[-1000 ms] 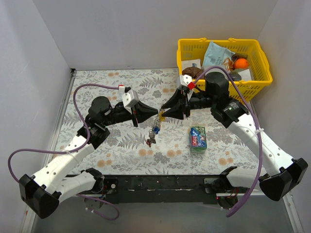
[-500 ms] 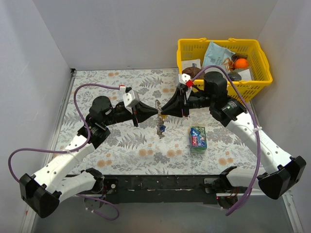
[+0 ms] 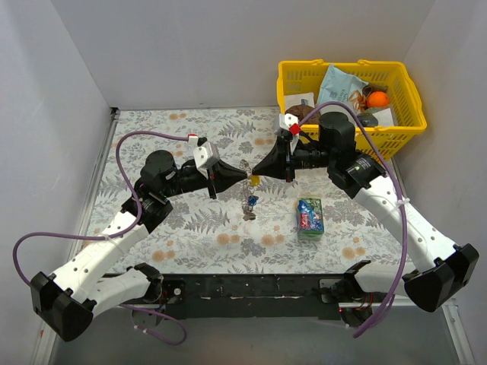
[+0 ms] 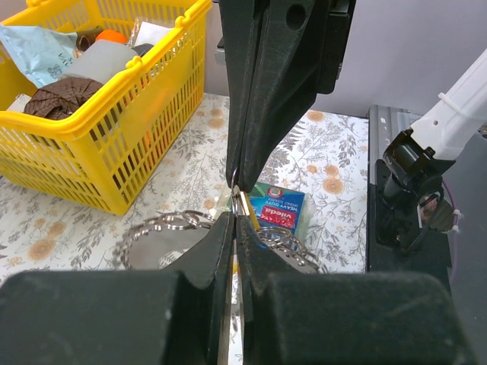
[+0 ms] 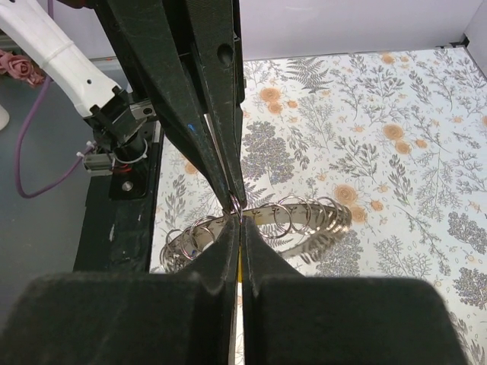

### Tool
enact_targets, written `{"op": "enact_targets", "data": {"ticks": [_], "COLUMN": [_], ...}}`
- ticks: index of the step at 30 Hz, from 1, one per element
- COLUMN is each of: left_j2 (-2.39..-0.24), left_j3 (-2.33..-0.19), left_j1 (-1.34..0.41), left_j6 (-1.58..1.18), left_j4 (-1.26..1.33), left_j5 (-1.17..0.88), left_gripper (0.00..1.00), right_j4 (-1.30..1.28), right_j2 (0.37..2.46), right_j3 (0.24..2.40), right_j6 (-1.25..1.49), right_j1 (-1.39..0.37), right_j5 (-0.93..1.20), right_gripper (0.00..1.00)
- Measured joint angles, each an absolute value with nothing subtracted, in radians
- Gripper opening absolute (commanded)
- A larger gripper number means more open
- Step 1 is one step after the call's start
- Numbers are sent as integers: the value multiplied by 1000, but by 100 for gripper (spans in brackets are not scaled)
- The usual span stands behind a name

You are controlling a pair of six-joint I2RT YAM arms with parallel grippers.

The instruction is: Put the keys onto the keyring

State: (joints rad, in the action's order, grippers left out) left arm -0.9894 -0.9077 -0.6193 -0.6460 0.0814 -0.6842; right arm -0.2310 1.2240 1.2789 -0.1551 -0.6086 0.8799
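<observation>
A table (image 3: 152, 228) covered in a white cloth printed with grey ferns and small orange flowers, boxed in by plain white walls (image 3: 228, 53) at its left, far and right edges. A black rail (image 3: 251, 293) runs along the near edge, where two white-and-black robot arms are mounted, each trailing a purple cable (image 3: 144, 137). The arms reach inward and meet tip to tip above the middle of the table. The left claw (image 3: 247, 176) is closed, clamped on the keyring (image 5: 304, 220), a shiny silver loop of small linked rings that curves out to both sides of the pinch point, raised above the cloth. The right claw (image 3: 253, 173) is also closed, its tips touching the left claw's at the keyring, with a sliver of yellow showing between its fingers; whether it pinches the ring or a yellow key cannot be told. The keys (image 3: 249, 205), one with a blue head, dangle just below the two claws. A blue-green pack of scrub sponges (image 3: 310, 216) lies on the cloth to the right of the keys, toward the near edge. A yellow plastic basket (image 3: 407, 125) filled with assorted items sits in the far right corner.
</observation>
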Motion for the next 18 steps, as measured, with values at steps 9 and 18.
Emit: {"op": "enact_targets", "data": {"ticks": [9, 18], "left_j2": [-989, -978], "left_j3": [-908, -908], "left_j1": [-619, -619], "left_j6": [-643, -632], "left_j4": [84, 91], "left_j5": [-677, -662], "left_gripper": [0, 0], "right_j4": [-230, -236], "right_j2": [1224, 1243], "right_j3": [1278, 1278], "right_j6": [-163, -191], "right_j1": [-609, -604], "right_j5": [873, 888], "right_gripper": [1, 1]}}
